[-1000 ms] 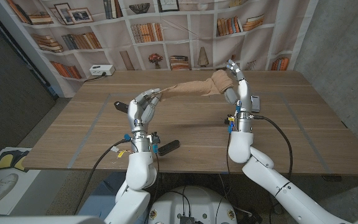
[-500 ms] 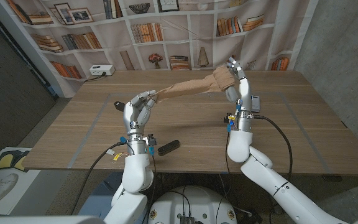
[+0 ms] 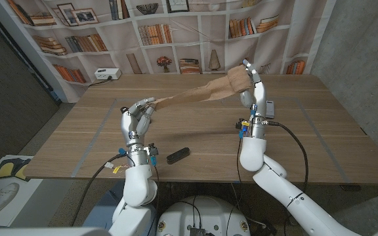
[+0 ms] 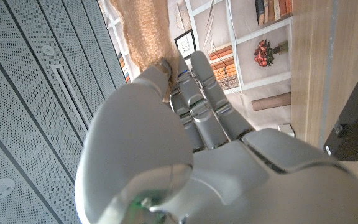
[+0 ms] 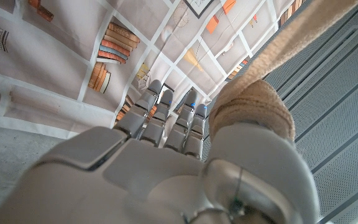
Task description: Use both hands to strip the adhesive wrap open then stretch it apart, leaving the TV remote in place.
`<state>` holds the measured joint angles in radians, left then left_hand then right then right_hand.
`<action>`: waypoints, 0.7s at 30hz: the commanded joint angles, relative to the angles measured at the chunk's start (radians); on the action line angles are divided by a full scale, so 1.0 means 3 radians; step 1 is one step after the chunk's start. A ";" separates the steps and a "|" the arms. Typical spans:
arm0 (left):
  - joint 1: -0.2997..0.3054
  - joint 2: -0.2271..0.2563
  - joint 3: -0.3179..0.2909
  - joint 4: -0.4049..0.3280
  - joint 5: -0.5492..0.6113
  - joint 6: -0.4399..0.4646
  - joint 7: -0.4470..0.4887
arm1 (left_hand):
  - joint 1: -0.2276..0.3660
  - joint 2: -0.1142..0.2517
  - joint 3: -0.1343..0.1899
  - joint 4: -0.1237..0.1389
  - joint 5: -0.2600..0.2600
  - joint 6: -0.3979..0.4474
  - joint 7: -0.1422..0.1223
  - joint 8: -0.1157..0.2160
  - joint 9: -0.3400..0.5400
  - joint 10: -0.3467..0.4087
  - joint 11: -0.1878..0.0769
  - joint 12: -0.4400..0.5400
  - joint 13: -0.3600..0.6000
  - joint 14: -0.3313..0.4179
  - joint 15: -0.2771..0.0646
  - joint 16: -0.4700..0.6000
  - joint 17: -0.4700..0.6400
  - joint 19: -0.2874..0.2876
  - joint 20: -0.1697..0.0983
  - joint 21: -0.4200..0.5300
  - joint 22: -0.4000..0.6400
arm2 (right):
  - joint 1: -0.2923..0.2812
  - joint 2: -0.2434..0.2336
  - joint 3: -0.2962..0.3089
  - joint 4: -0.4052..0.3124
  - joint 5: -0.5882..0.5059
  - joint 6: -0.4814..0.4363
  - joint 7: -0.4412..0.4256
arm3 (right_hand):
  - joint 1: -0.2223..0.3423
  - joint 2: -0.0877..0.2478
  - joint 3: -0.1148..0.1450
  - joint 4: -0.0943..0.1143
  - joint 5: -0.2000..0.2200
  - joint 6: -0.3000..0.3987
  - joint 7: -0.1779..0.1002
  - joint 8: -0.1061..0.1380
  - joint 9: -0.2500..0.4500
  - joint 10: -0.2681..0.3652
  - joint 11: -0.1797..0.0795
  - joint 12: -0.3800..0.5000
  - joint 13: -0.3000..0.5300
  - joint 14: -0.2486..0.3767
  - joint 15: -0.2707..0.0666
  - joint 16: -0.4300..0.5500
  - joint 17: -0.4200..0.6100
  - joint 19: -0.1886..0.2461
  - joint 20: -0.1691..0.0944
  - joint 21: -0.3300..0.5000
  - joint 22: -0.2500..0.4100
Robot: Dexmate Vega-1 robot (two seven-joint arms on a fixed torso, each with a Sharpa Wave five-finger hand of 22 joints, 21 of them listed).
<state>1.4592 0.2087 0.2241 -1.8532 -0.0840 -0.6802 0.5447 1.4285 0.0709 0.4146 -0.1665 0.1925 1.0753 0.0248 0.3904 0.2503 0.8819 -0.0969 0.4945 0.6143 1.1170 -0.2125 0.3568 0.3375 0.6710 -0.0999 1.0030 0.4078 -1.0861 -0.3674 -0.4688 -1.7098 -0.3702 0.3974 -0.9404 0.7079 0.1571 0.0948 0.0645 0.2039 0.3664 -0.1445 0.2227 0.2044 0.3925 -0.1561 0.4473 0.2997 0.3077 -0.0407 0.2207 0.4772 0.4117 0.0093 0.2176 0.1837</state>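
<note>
Clearly the stretching step is in hand: the adhesive wrap hangs in the air as a long tan band above the table, running from the left robot hand up to the right robot hand. The left robot hand has its fingers closed on the narrow loose end, which the left wrist view shows as wrap rising from behind the thumb. The right robot hand clamps the thicker, still-rolled part; in the right wrist view that roll sits against the thumb side with a strip leading away from it. The band looks fairly taut, sloping upward toward the right robot hand. I judge the peel as already opened and the pull as well along; the next move likely calls for drawing the two hands farther apart while both grips hold, without letting the thin end slip. The TV remote lies on the table near its front edge, between the two arms, just beside the left forearm and well below the wrap, touching neither hand.
</note>
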 commanded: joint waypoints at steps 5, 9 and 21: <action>0.0186 -0.0086 -0.0219 -0.0067 0.0019 -0.0061 0.0143 | 0.0031 0.0009 -0.0005 0.0003 0.0021 -0.0020 0.0006 -0.0016 -0.0004 -0.0013 0.0000 -0.0027 0.0004 0.0036 -0.0055 -0.0020 0.0025 -0.0038 0.0009 0.0055 -0.0015 | -0.0038 0.0090 0.0057 0.0068 0.0082 0.0176 0.0101 | -0.0106 -0.0024 -0.0029 0.0058 0.0023 0.0028 0.0035 0.0017 0.0006 0.0028 0.0055 -0.0011 0.0012 0.0014 -0.0551 -0.0020 -0.0009 0.0010 0.0025 -0.0012 0.0007; 0.0216 -0.0105 -0.0271 -0.0086 0.0003 -0.0061 0.0150 | 0.0028 0.0013 -0.0003 0.0006 0.0021 -0.0026 0.0001 -0.0021 -0.0008 -0.0021 0.0004 -0.0032 0.0004 0.0036 -0.0054 -0.0028 0.0033 -0.0061 0.0011 0.0067 -0.0028 | -0.0051 0.0103 0.0072 0.0066 0.0073 0.0189 0.0112 | -0.0146 -0.0038 -0.0048 0.0078 0.0025 0.0032 0.0046 0.0015 0.0004 0.0034 0.0065 -0.0014 0.0013 0.0012 -0.0549 -0.0020 -0.0014 0.0007 0.0028 -0.0013 0.0007; 0.0200 -0.0157 -0.0370 -0.0013 -0.0096 -0.0072 0.0144 | 0.0026 0.0023 0.0002 0.0008 0.0023 -0.0048 0.0005 -0.0036 -0.0016 -0.0030 0.0009 -0.0044 0.0001 0.0023 -0.0051 -0.0057 0.0046 -0.0084 0.0020 0.0107 -0.0063 | -0.0087 0.0163 0.0096 0.0077 0.0129 0.0199 0.0159 | -0.0217 -0.0062 -0.0083 0.0112 0.0033 0.0033 0.0061 0.0007 0.0000 0.0037 0.0080 -0.0027 0.0012 0.0014 -0.0547 -0.0021 -0.0027 0.0011 0.0037 -0.0013 0.0006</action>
<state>1.5161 0.1765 0.1410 -1.8731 -0.0895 -0.6934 0.5836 1.4284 0.0709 0.4146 -0.1665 0.1924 1.0670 0.0240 0.3841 0.2459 0.8767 -0.0947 0.4867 0.6148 1.1172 -0.2124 0.3438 0.3472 0.6477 -0.0950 1.0262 0.3893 -1.1033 -0.3345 -0.4464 -1.6925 -0.3418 0.4501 -0.9045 0.6563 0.1410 0.0701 0.0889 0.2039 0.3752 -0.1357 0.2227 0.2045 0.3992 -0.1414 0.4400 0.2996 0.3078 -0.0407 0.2123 0.4679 0.4117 0.0091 0.2176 0.1838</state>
